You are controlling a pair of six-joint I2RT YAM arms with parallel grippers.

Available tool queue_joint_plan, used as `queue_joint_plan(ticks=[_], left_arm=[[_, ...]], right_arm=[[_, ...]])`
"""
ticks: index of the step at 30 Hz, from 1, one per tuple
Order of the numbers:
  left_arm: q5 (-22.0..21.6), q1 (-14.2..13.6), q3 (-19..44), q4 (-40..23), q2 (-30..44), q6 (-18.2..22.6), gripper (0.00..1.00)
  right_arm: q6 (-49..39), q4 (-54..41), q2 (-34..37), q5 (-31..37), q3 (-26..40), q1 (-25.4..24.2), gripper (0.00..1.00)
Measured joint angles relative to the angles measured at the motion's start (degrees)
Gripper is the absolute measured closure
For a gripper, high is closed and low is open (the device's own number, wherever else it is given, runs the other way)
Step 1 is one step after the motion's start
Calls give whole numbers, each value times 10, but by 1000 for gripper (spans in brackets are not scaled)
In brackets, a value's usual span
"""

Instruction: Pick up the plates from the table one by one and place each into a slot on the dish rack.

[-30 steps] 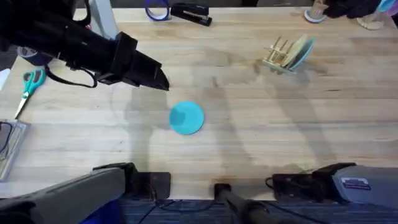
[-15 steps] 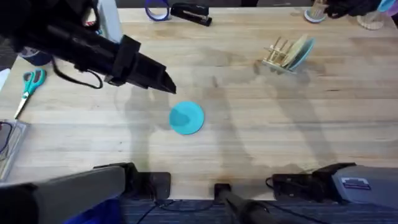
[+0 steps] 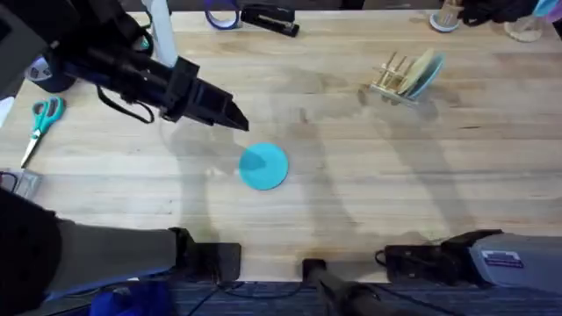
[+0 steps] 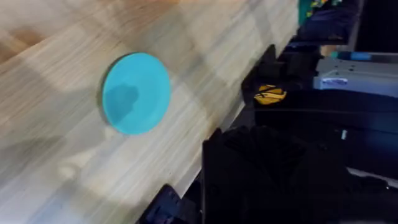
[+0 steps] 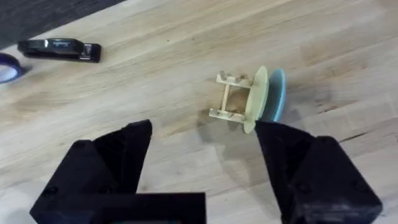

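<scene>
A turquoise plate (image 3: 263,166) lies flat on the light wood table (image 3: 369,175), also seen as the plate (image 4: 135,93) in the left wrist view. My left gripper (image 3: 235,118) hangs just up and left of it, not touching it. At the back right stands the small wooden dish rack (image 3: 392,77), the same rack (image 5: 230,102) in the right wrist view. A cream plate (image 5: 256,99) and a pale blue plate (image 5: 277,93) stand upright in it. My right gripper (image 5: 205,134) is open and empty, well short of the rack.
A black stapler (image 3: 270,17) and a blue tape roll (image 3: 222,13) lie at the table's back edge. Green-handled scissors (image 3: 39,121) rest at the far left. The arm bases (image 3: 439,259) line the near edge.
My left arm has swung a little to the right and down toward the turquoise plate. The plates, the rack and the right arm have stayed put.
</scene>
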Motion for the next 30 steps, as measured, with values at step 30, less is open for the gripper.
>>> queue_joint_plan(ticks=[30], left_arm=[[77, 127, -164, 71, 0, 100, 960]], right_arm=[[0, 0, 0, 0, 0, 0, 6]])
